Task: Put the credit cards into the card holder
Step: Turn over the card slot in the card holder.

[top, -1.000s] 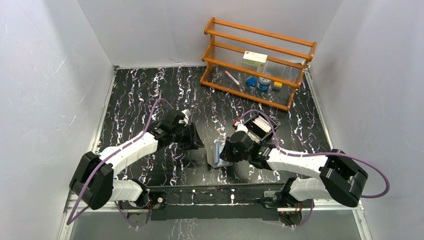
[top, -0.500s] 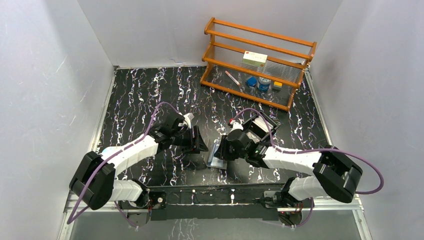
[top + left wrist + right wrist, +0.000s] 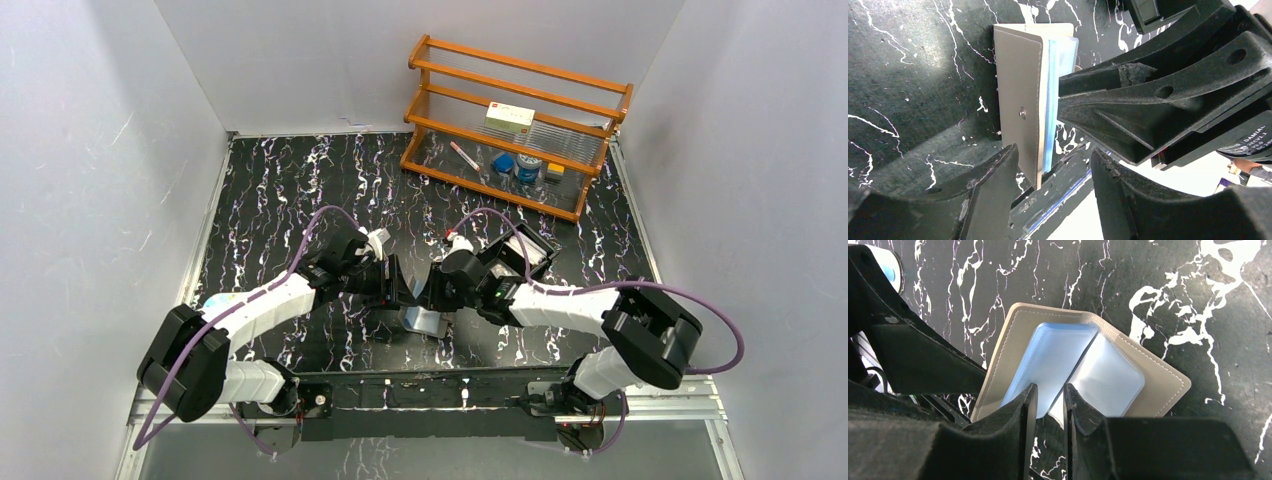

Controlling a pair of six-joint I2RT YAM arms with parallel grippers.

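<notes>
The grey card holder (image 3: 424, 321) lies near the table's front edge, folded open with its shiny bluish sleeves (image 3: 1058, 355) showing. In the left wrist view its grey flap (image 3: 1018, 100) with a snap stands up on edge. My left gripper (image 3: 1053, 150) is open, and the flap's lower corner lies between its fingers. My right gripper (image 3: 1050, 387) has only a narrow gap between its fingers and holds nothing. Its tips sit at the fold between the two sleeves. Both grippers meet over the holder in the top view. Pale credit cards (image 3: 534, 255) show in a black tray, partly hidden by the right arm.
The black tray (image 3: 515, 250) stands right behind the right arm. A wooden rack (image 3: 515, 125) with a box and small items stands at the back right. White walls close in three sides, and a metal rail (image 3: 430, 385) runs along the front edge.
The right arm has closed in on the left one. The right gripper moved left onto the holder and the left gripper moved slightly toward the front. The holder shifted slightly left.
</notes>
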